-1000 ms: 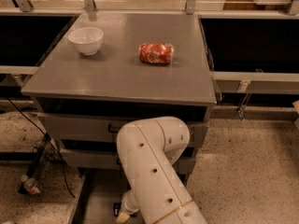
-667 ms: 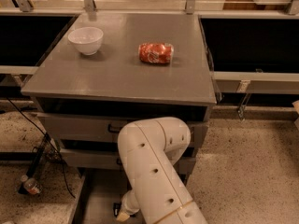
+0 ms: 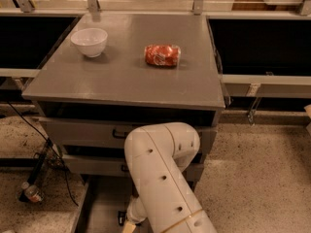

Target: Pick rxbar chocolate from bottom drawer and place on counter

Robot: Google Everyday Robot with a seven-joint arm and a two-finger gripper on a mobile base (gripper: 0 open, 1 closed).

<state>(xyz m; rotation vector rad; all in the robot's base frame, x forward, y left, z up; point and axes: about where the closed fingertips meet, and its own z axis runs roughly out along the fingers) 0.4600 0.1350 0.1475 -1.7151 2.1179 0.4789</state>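
My white arm (image 3: 163, 174) bends down in front of the cabinet into the pulled-out bottom drawer (image 3: 99, 203), whose plain grey floor shows at the lower left. The gripper (image 3: 127, 223) sits low over that floor at the picture's bottom edge, mostly hidden by the arm. A small dark shape (image 3: 121, 218) lies right against it. I cannot tell whether that shape is the rxbar chocolate. The grey counter (image 3: 121, 79) lies above, far from the gripper.
A white bowl (image 3: 89, 41) stands on the counter at the back left and a red soda can (image 3: 162, 55) lies on its side near the middle. Two grey drawers with black handles (image 3: 87, 132) sit under the top. Cables and a bottle (image 3: 33, 193) lie on the floor at the left.
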